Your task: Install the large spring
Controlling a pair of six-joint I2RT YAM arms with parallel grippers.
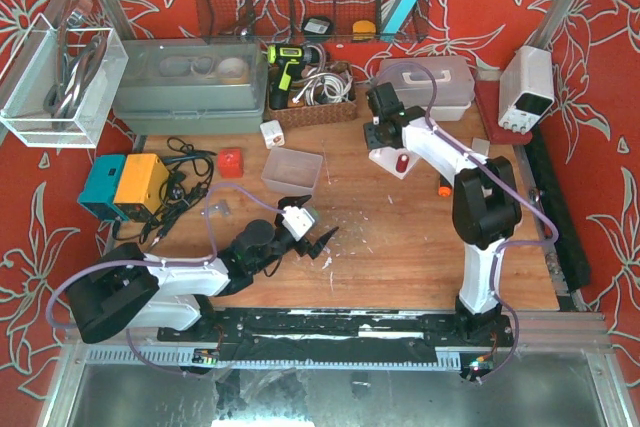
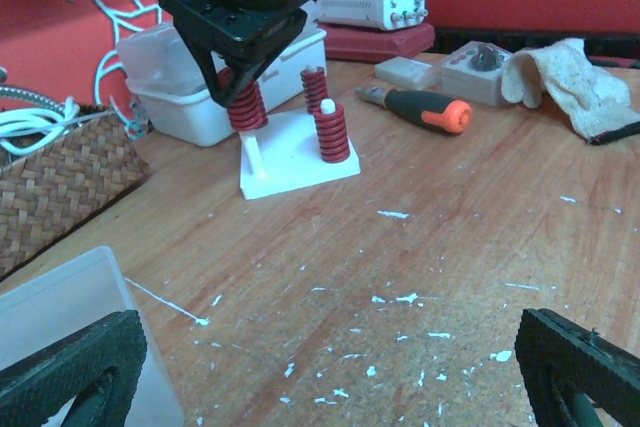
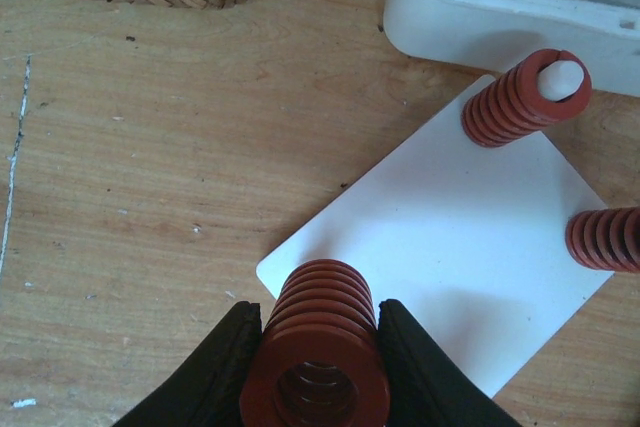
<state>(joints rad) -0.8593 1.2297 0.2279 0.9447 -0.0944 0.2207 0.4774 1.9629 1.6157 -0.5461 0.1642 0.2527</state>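
bench [image 1: 400, 237]: wooden, flecked white | power supply [image 1: 527, 87]: far right, panel lettering too small to read | left end effector [image 2: 325, 367]: spread wide, holding nothing | right end effector [image 3: 318, 377]: clamped on large spring [image 3: 320, 317] | white base plate [image 3: 450, 247]: two red springs [image 2: 331, 134] on pegs | large spring: over the plate's bare corner peg [image 2: 256, 157]

My inventory, as seen from the remote station:
1. Left arm [image 1: 170, 272]: white links, rounded black joints, lilac cable [image 1: 52, 299] looping alongside.
2. Right arm [image 1: 440, 152]: the same white-and-black build and lilac cabling.
3. Left jaws: matte black, rough-textured fingers [image 2: 70, 367].
4. Right jaws: rough-textured, matte black fingers [image 3: 215, 367].
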